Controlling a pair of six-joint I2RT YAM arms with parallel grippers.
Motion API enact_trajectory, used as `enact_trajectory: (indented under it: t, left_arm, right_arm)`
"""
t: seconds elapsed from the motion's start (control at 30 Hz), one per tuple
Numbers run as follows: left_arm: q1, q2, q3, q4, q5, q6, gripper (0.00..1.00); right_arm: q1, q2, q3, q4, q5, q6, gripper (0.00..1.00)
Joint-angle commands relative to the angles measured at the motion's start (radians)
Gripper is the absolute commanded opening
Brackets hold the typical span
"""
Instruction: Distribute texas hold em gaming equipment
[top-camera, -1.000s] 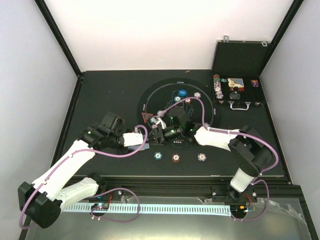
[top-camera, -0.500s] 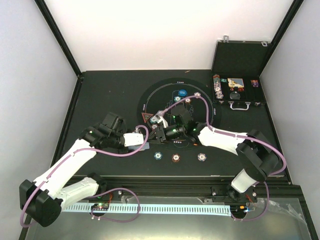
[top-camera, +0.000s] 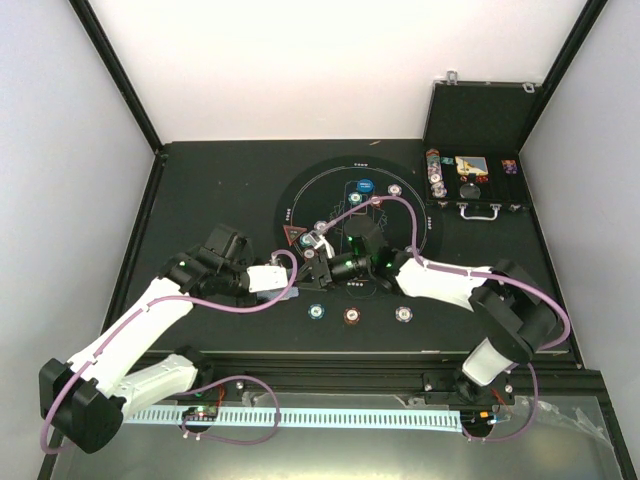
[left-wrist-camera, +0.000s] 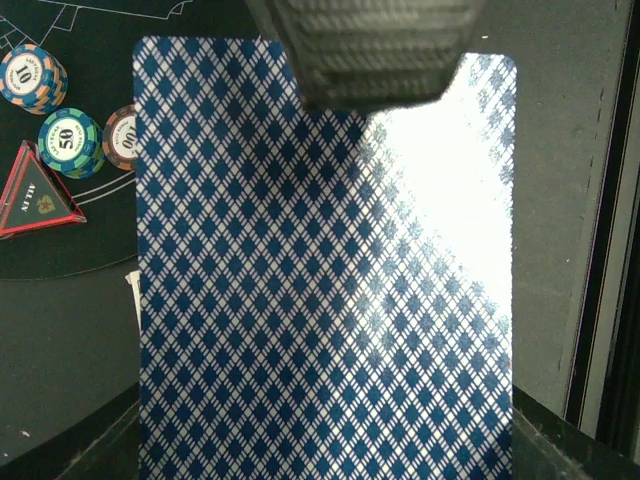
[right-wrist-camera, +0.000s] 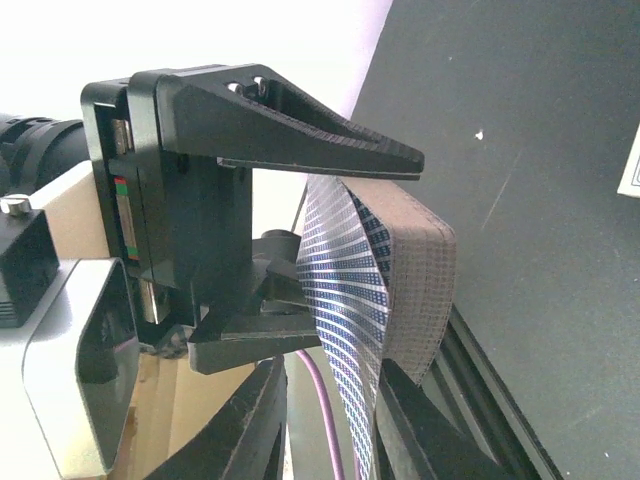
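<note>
In the left wrist view, a blue-and-orange-edged poker chip (left-wrist-camera: 30, 78) on top of a short stack carries "10" on its white centre. Just beside it, a green-and-blue chip (left-wrist-camera: 70, 141) reads "50". Next to that, a brown-and-white chip (left-wrist-camera: 121, 135) shows only "00"; the rest is hidden behind the playing card (left-wrist-camera: 320, 300). The red triangle (left-wrist-camera: 38, 200) bears small lettering that looks like "ALL IN", though it is not sharp enough to be sure. The white print on the round black mat (top-camera: 300, 192) is too small to read.
</note>
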Motion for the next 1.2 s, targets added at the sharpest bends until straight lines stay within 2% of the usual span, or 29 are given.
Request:
enact_trajectory:
  t: [0.0,0.2,0.3,0.33,0.5,0.67,0.87,1.0,1.17]
  left_arm:
    - [0.004,0.008,0.003,0.028,-0.011,-0.011,0.09]
    - [0.004,0.007,0.0,0.023,-0.024,-0.014,0.09]
    - [0.004,0.005,-0.002,0.022,-0.031,-0.015,0.09]
    - [0.004,0.005,-0.002,0.022,-0.035,-0.013,0.09]
    - [0.009,-0.004,-0.01,0.019,-0.053,-0.01,0.08]
    - [0.032,-0.009,-0.018,0.018,-0.045,-0.014,0.07]
    - [0.05,-0.011,-0.019,0.002,-0.047,-0.005,0.07]
    - [0.055,-0.016,-0.019,-0.016,-0.051,-0.002,0.07]
    - [0.057,-0.034,-0.015,-0.053,-0.052,-0.009,0.07]
  right_arm:
    - [0.018,0.021,-0.003,0.076,-0.026,0.032,0.24]
    - [0.017,0.042,-0.008,0.133,-0.042,0.068,0.15]
    - [0.016,0.045,0.0,0.118,-0.046,0.058,0.02]
    - [0.013,0.045,0.006,0.101,-0.046,0.048,0.01]
    - [-0.037,0.018,0.037,0.018,-0.065,-0.004,0.01]
    - [-0.153,-0.017,0.074,-0.157,-0.089,-0.129,0.01]
    - [-0.292,0.019,0.142,-0.344,-0.126,-0.274,0.01]
    - [-0.337,0.121,0.257,-0.419,-0.133,-0.335,0.01]
    - [-0.339,0.342,0.51,-0.493,-0.09,-0.344,0.01]
